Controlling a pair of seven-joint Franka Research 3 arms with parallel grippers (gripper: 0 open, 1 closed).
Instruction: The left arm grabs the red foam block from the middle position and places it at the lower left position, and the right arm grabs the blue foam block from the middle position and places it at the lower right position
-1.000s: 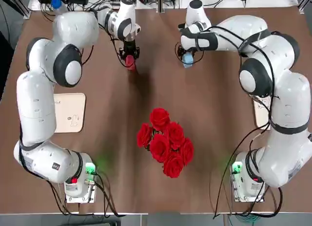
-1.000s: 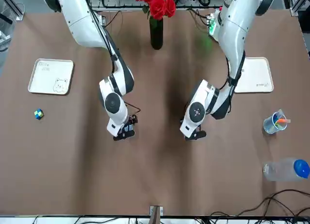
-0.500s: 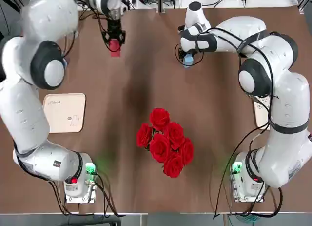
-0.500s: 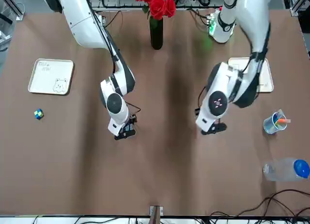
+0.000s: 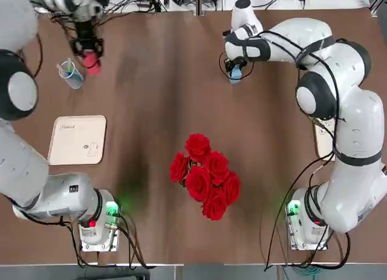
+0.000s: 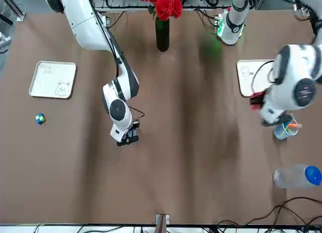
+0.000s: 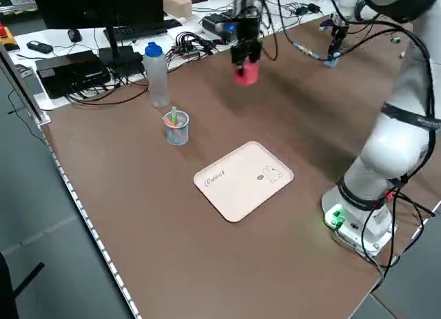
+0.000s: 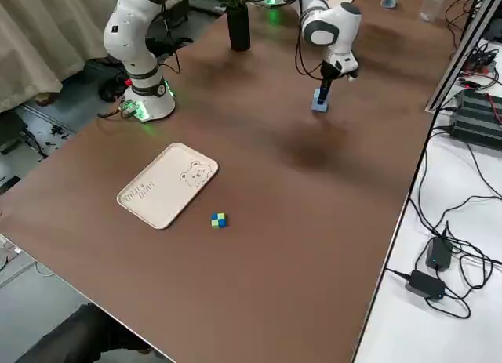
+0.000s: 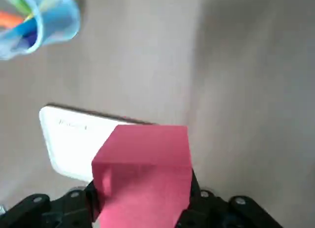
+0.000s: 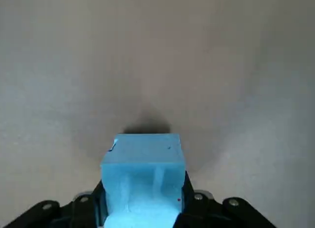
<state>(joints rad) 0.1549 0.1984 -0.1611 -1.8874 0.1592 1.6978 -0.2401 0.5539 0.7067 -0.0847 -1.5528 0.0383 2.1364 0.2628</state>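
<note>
My left gripper [image 5: 89, 54] is shut on the red foam block [image 5: 92, 61] and holds it in the air over the table's far left part, beside a blue cup. The block fills the left wrist view [image 9: 145, 175], with the cream text tray [image 9: 74, 142] below and beyond it. That tray [image 5: 78, 140] lies at the table's left edge, nearer the arm bases. My right gripper [image 5: 234, 68] is shut on the blue foam block [image 5: 234, 75] at the far middle, low over the table [image 8: 320, 103]. The bear-face tray [image 8: 167, 184] lies at the table's right side, half hidden under the right arm in the top view.
A vase of red roses [image 5: 205, 174] stands mid-table. A blue cup with pens [image 5: 71, 74] sits just left of the red block, and a water bottle [image 6: 297, 176] lies beyond it. A small multicoloured puzzle cube [image 8: 218, 219] rests near the bear tray.
The left arm has swung far to the left with the red block, from the far middle to beside the cup. The right gripper has stayed almost in place, still shut on the blue block.
</note>
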